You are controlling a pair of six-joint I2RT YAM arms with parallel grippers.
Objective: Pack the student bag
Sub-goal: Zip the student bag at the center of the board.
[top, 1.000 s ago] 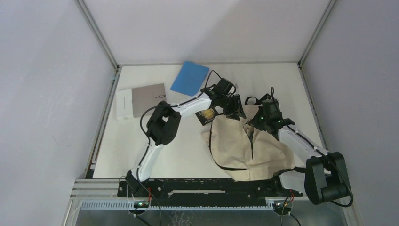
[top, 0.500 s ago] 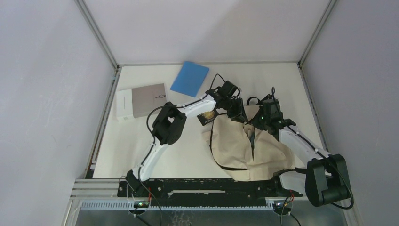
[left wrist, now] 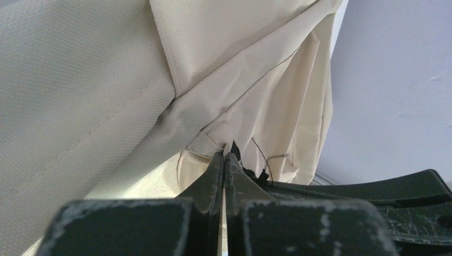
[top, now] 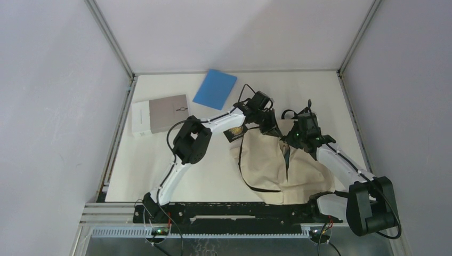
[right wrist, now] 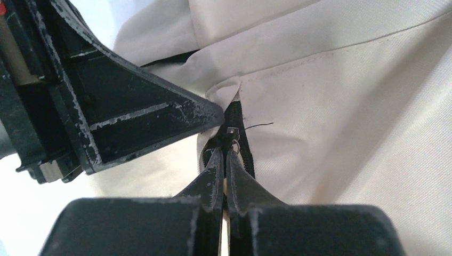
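1. The worktop carries everything. Only the top view shows it whole.
2. The bag lies slumped and creased right of centre, near the front edge, between the two arms. The top view shows a little of its inside.
3. A grey book lies flat at the far left. A blue folder lies just beyond it near the back wall. Both are well apart from the bag, and neither wrist view shows them.
4. The left hand is at the bag's far top edge. Its wrist view shows it pressed closed, pinching a fold of cream cloth at the zip's end.
5. The right hand is just beside the left one, on the same edge. Its own view shows it closed on the zip pull, with the left hand's black finger touching the cloth there.
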